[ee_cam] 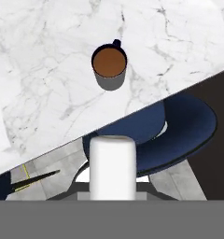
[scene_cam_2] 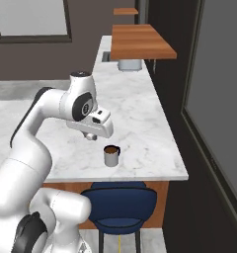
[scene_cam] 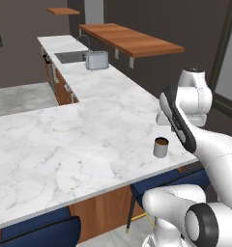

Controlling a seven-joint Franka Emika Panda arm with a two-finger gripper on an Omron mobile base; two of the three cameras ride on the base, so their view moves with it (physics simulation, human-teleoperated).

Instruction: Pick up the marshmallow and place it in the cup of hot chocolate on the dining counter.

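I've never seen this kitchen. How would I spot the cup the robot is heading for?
Find the long white marble counter with blue stools tucked under its edge. Near that edge, by the corner next to the robot's white arm, stands a small grey cup. Brown drink fills it to the rim, unlike the boxy silver toaster far off by the sink.

Dining counter (scene_cam: 65,144) glossy white marble; cup of hot chocolate (scene_cam: 161,147) grey metal; marshmallow (ee_cam: 112,168) matt white

1. The arm bends forward at the elbow, wrist turned down.
2. The gripper (scene_cam_2: 92,136) points downward beneath the white hand.
3. Its jaws are closed on the marshmallow (ee_cam: 112,168), a white cylinder between them.
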